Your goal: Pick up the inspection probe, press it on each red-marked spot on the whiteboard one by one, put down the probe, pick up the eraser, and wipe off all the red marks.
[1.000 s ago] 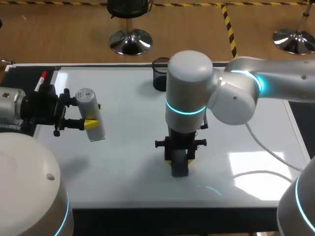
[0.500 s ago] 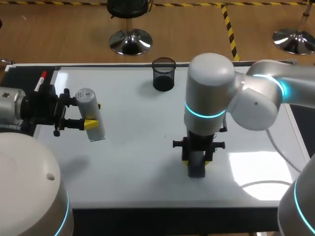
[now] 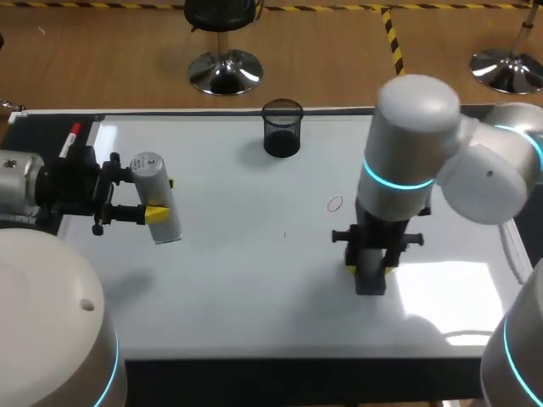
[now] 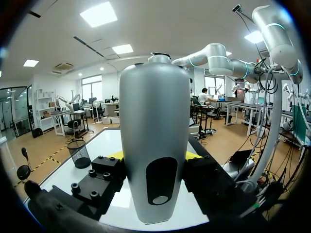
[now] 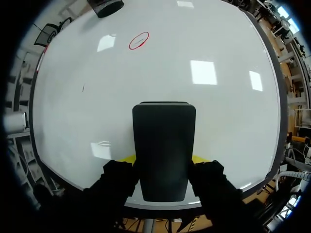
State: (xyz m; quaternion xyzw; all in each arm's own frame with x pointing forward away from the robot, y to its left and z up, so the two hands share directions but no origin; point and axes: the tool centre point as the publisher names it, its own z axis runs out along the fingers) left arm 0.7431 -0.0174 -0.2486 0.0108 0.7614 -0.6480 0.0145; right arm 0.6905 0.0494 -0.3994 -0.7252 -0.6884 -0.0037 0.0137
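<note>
Gripping a dark eraser [image 5: 164, 141] upright just above the whiteboard [image 3: 229, 271], the right claw [image 3: 371, 270] is clenched near the front edge. One red oval mark [image 3: 334, 203] lies just beyond it. The left claw [image 3: 161, 202] grasps the grey probe [image 4: 154, 145], with a small printed label on its end, above the board's left side. A mesh cup [image 3: 282, 127] stands at the far edge.

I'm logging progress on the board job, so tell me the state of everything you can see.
Probe: clamped in the left pincer, off the board.
Eraser: clamped in the right pincer, low over the board.
Red circle: unwiped, ahead of the eraser.
Mesh cup: upright at the far edge.
Red-capped pen: lying at the board's left edge.
</note>
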